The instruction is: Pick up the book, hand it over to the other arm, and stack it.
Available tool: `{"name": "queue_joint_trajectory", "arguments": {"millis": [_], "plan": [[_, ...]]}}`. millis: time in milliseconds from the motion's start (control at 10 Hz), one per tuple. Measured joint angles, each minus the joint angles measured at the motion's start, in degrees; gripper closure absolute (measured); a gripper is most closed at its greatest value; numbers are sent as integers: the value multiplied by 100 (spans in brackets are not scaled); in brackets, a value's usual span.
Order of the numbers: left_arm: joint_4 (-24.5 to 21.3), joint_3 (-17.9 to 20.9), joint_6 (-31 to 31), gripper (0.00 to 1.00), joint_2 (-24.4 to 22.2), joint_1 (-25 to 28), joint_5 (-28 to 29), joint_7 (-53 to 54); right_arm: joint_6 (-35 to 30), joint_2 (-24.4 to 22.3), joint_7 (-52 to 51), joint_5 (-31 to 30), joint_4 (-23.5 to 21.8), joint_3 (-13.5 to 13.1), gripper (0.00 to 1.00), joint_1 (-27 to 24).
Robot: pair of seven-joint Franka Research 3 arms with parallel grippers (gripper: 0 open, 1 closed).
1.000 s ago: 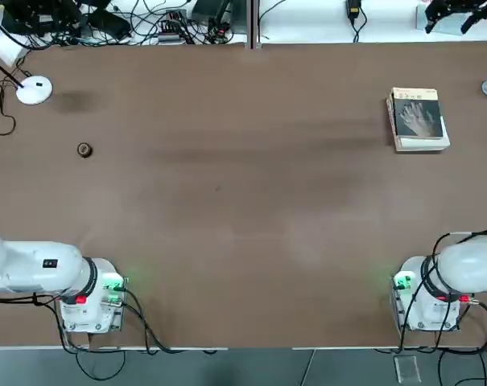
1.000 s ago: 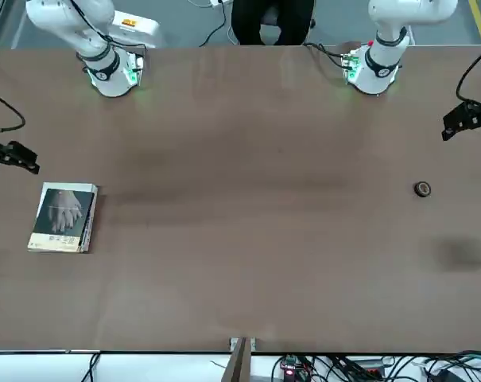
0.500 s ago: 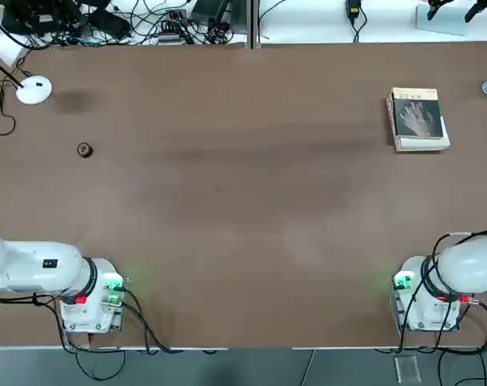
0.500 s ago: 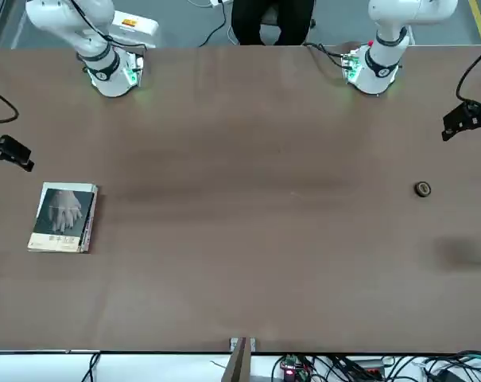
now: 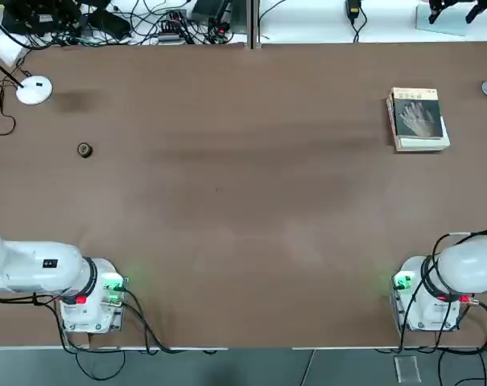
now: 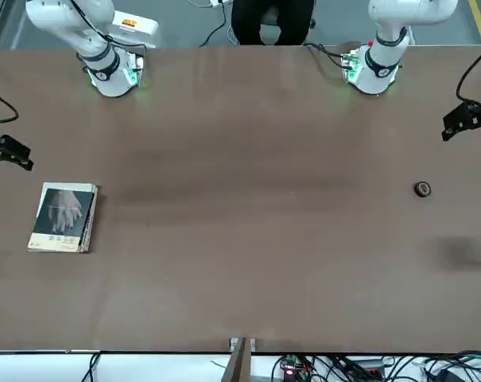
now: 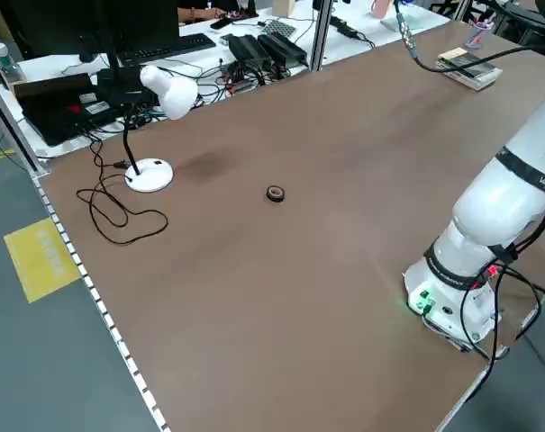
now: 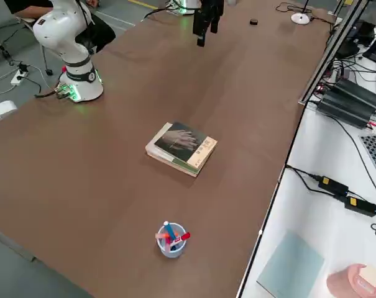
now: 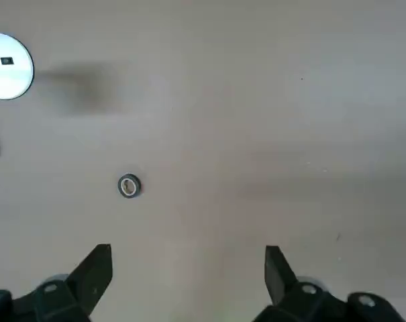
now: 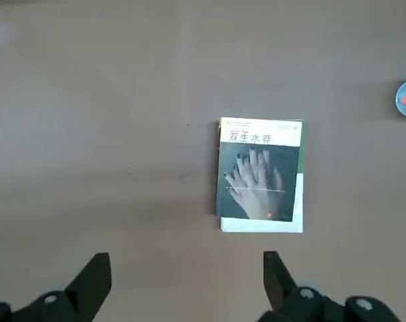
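Overhead and facing cameras share the whole table (image 5: 243,201); side cameras look diagonally; wrist cameras look straight down.

The book (image 5: 418,117) was a small thin paperback with a grey-brown cover showing a pale hand and a tan strip along one short edge. It lay flat, cover up, on top of a thicker green-and-white book (image 10: 262,225), whose pale edge showed beyond its lower end. In the top view the pair sat at about two o'clock from the table's middle, near the right-hand edge.
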Motion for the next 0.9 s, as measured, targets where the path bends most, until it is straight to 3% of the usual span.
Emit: {"name": "queue_joint_trajectory", "arguments": {"millis": [300,900], "plan": [[1,0,0,0,3,0,0,0,310,38,-18,-27,-282,0,0,0],[1,0,0,0,7,0,0,3,320,44,-31,-30,-312,12,0,2]]}}
